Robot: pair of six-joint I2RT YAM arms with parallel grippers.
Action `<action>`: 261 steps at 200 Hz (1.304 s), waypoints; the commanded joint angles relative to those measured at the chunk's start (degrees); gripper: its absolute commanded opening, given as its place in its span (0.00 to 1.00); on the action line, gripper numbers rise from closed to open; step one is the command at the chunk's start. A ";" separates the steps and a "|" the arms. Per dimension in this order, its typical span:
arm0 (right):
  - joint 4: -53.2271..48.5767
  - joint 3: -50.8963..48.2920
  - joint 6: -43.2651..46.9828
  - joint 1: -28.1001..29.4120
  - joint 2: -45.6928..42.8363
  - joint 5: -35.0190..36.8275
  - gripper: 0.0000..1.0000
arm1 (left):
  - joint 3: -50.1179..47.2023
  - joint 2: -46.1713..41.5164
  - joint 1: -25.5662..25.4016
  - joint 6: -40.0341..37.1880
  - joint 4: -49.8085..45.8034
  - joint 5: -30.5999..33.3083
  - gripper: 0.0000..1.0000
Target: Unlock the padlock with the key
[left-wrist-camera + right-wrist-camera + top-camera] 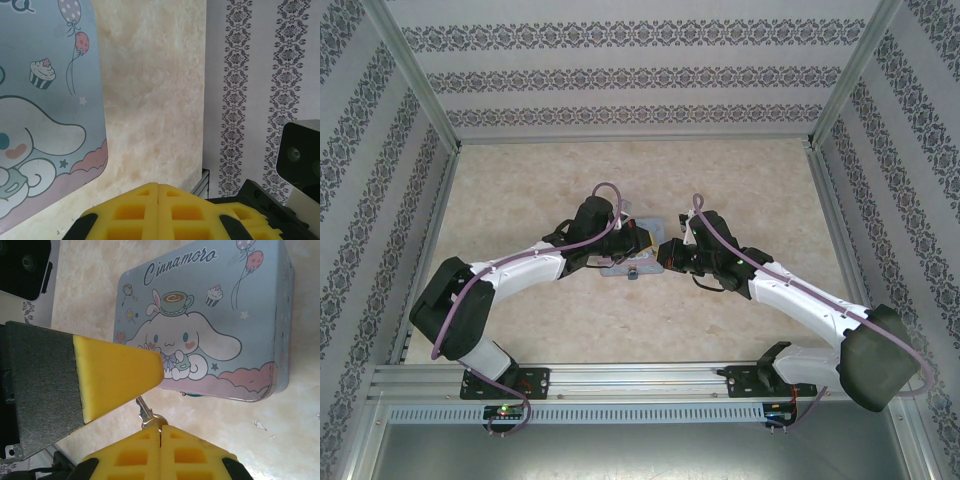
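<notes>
Enclosure: patterned wallpaper (620, 80) on three sides, an aluminium frame (620, 382) along the bottom of the top view, and a beige marbled table (740, 170) as the work surface. From above, both arms reach inward and meet at the centre of the table, over a pastel-blue Cinnamoroll tin (618, 264) lying flat. The left gripper (642, 240) sits at the tin's right end, and the right gripper (668, 255) is just beside it. At that size the top view does not settle either jaw state. The left wrist view supplies it for the left gripper (158, 187): the yellow pads meet edge to edge at bottom centre with nothing seen between them. The tin (50, 125) fills the left of that frame, with bare table and wallpaper to the right. In the right wrist view the right gripper (160, 430), at bottom centre, is closed on the head of the key (146, 413). The small silvery key's shaft slants up and left from the pads, and its tip is hidden behind a yellow finger (115, 375) of the left gripper, which enters as a wedge from the left. The lid of the tin (210, 315) occupies the upper right here, artwork fully legible. The padlock (192, 394) is barely discernible as a small bluish piece at the lower edge of the tin, just right of the key and apart from it. Its shackle cannot be made out.
</notes>
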State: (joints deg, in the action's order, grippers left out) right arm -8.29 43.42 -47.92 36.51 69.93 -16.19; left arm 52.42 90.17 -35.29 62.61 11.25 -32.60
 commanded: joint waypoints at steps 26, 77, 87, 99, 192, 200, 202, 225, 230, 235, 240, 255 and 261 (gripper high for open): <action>-1.51 -1.56 -1.39 -3.51 -6.88 1.33 0.59 | 1.71 -1.04 -0.53 -5.54 0.05 1.38 0.00; 5.08 -5.38 -3.99 -10.43 -12.96 -1.37 0.88 | 2.57 -2.82 0.47 -12.66 3.96 1.33 0.00; 7.25 -5.29 -4.02 -11.05 -12.75 -2.04 0.88 | 2.29 -3.14 0.84 -13.43 5.97 1.05 0.00; 10.54 -5.28 -4.10 -11.46 -12.29 -2.77 0.87 | 1.87 -3.57 1.25 -14.12 8.70 0.78 0.00; 38.50 -7.76 -10.43 -11.48 -5.37 -8.10 0.69 | -1.12 -2.42 4.16 -4.98 29.68 1.19 0.00; 41.23 -8.31 -11.37 -11.46 -4.43 -8.30 0.68 | -1.30 -1.85 4.40 -3.39 31.69 1.21 0.00; 42.04 -8.49 -11.57 -11.46 -4.18 -8.28 0.68 | -1.39 -1.69 4.47 -3.05 32.18 1.20 0.00; 50.62 -10.30 -14.52 -11.33 -1.31 -8.69 0.66 | -1.38 -0.38 4.98 0.35 35.74 1.19 0.00; 52.57 -10.56 -15.10 -11.31 -0.59 -8.73 0.65 | -1.51 -0.15 5.02 0.88 36.34 1.20 0.00; 54.17 -10.71 -15.67 -11.37 -0.02 -8.82 0.64 | -1.46 0.02 5.07 1.32 36.75 1.22 0.00; 55.36 -10.81 -16.21 -11.29 0.68 -8.90 0.63 | -1.43 0.22 5.12 1.79 37.04 1.20 0.00; 58.05 -10.57 -17.32 -11.27 2.40 -9.35 0.59 | -1.45 0.68 5.34 2.85 37.74 1.07 0.00; 58.66 -10.38 -17.54 -11.20 2.90 -9.54 0.58 | -1.51 0.83 5.44 3.29 38.09 0.95 0.00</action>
State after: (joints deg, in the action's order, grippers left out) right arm 39.40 33.15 -62.39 25.26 71.18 -23.92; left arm 51.27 89.89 -30.63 62.15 42.68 -31.09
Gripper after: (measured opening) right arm 0.599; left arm 0.049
